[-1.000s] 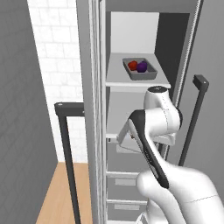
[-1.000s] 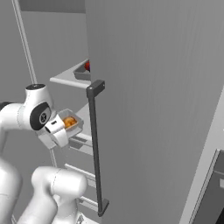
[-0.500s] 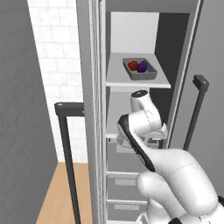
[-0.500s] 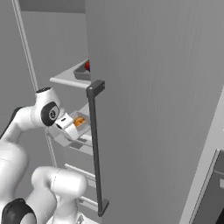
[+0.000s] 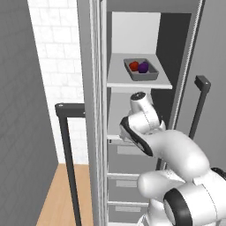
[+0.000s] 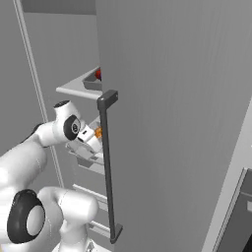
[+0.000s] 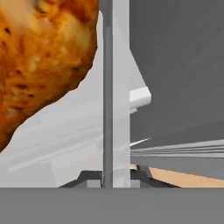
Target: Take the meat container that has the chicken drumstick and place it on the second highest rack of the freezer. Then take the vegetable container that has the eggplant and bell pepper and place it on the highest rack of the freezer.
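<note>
Now the arm is reaching deeper than a second ago — gripper [image 6: 91, 138] clamping the meat container's wall [image 7: 116, 87], drumstick [image 7: 39, 57] inside, nearing the second rack; vegetable container [image 5: 141, 69] is already sitting topmost.

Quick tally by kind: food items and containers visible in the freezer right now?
Grey vegetable container on the top rack: 1
Red bell pepper: 1
Purple eggplant: 1
Orange-brown chicken drumstick: 1
Pale meat container wall between the gripper fingertips: 1
Total: 5 (3 foods, 2 containers)
</note>
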Robot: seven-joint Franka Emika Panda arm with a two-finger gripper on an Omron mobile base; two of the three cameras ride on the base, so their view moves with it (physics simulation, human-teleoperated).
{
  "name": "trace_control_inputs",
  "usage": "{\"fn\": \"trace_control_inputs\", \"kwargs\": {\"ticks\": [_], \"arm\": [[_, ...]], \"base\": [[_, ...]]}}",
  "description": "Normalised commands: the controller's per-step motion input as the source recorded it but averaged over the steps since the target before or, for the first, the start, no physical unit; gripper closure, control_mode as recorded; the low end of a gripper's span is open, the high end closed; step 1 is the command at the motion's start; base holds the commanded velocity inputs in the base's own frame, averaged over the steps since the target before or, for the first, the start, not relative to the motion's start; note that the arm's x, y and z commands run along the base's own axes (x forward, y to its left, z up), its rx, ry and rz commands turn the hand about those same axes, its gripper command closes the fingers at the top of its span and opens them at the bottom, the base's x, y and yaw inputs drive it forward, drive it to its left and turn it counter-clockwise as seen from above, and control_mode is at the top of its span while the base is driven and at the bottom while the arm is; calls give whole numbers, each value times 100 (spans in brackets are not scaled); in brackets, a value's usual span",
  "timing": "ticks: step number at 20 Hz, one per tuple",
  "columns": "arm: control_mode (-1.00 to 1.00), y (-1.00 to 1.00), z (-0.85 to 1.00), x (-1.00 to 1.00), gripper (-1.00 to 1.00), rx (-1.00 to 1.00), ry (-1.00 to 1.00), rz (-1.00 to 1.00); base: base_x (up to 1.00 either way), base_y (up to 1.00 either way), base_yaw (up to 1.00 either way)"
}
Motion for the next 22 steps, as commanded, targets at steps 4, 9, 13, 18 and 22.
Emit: {"fn": "trace_control_inputs", "kwargs": {"ticks": [4,9,13,18,22], "arm": [[-100,-14,-10,69,100,-2,0,0],[-100,-9,-31,76,100,-5,0,0],[-100,-13,-27,90,100,0,0,0],[-100,-18,-23,93,100,0,0,0],[-100,-5,0,58,-100,0,0,0]], "base": [[0,0,0],[0,0,0],[0,0,0],[0,0,0],[0,0,0]]}}
